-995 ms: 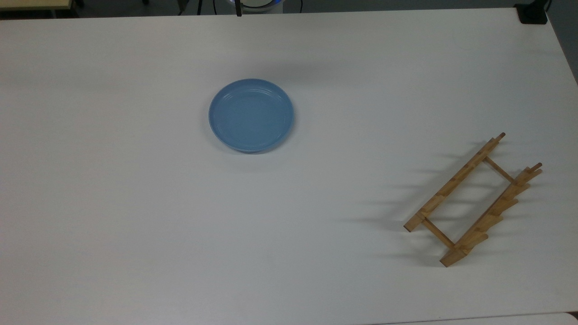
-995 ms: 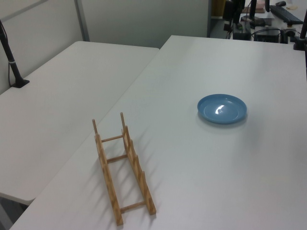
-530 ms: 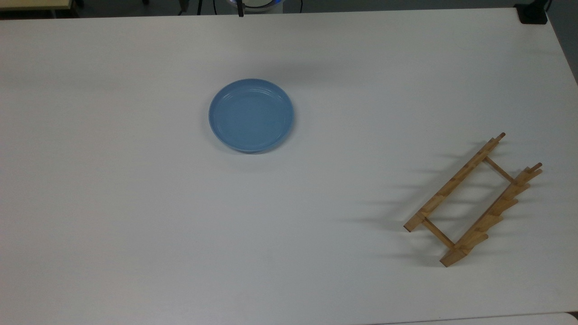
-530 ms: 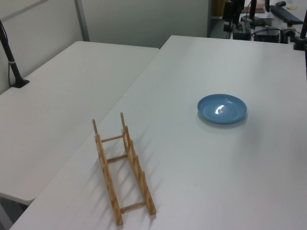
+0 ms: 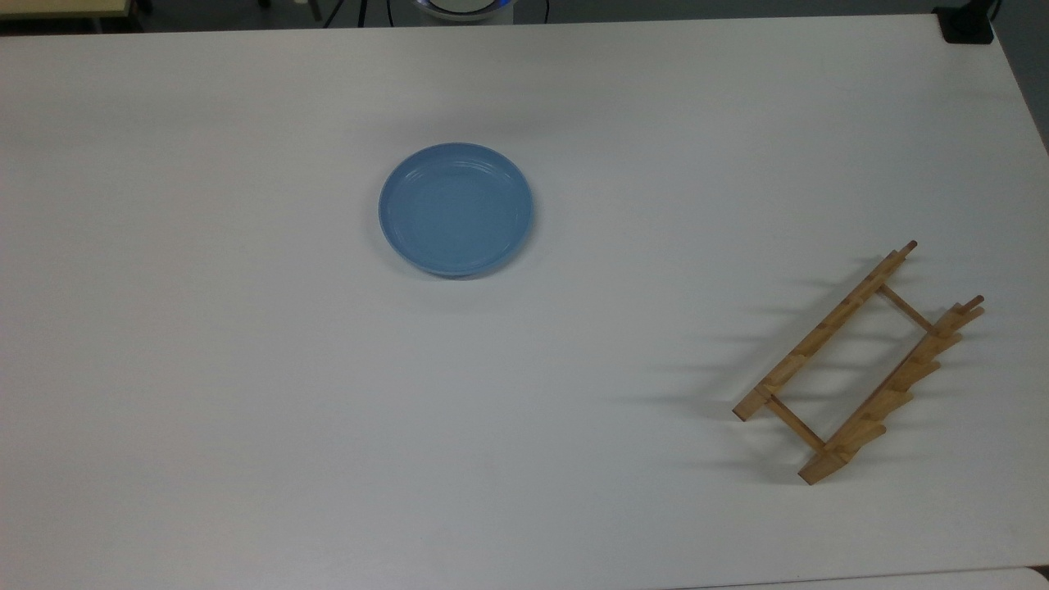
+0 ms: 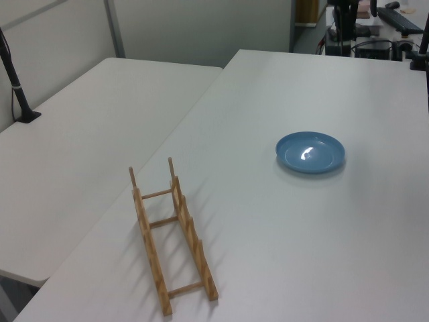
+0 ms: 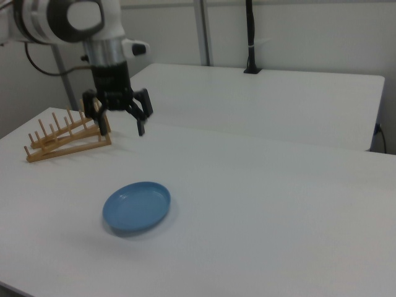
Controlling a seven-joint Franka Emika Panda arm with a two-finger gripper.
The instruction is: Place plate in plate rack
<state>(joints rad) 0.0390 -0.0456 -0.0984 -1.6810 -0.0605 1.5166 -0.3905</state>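
Observation:
The light-blue plate [image 5: 456,209] lies flat, right side up, on the white table [image 5: 246,393]; it is also seen in the left view [image 6: 310,152] and the right view [image 7: 136,206]. The wooden plate rack [image 5: 856,360] stands with nothing in it toward the top view's lower right, well apart from the plate [image 6: 171,231] [image 7: 65,136]. In the right view my gripper [image 7: 120,124] hangs open in the air, pointing down, above and behind the plate, with nothing between its fingers. One finger overlaps the rack's end in that picture.
A second white table [image 6: 80,134] adjoins along the rack's side. A black post [image 6: 17,87] is clamped to it [image 7: 250,37]. A black block [image 5: 967,24] sits at the top view's upper right corner. Desks with equipment [image 6: 395,27] stand beyond the far edge.
A dark part of the arm at the left view's top edge has shifted to the right. The plate and the rack have not moved.

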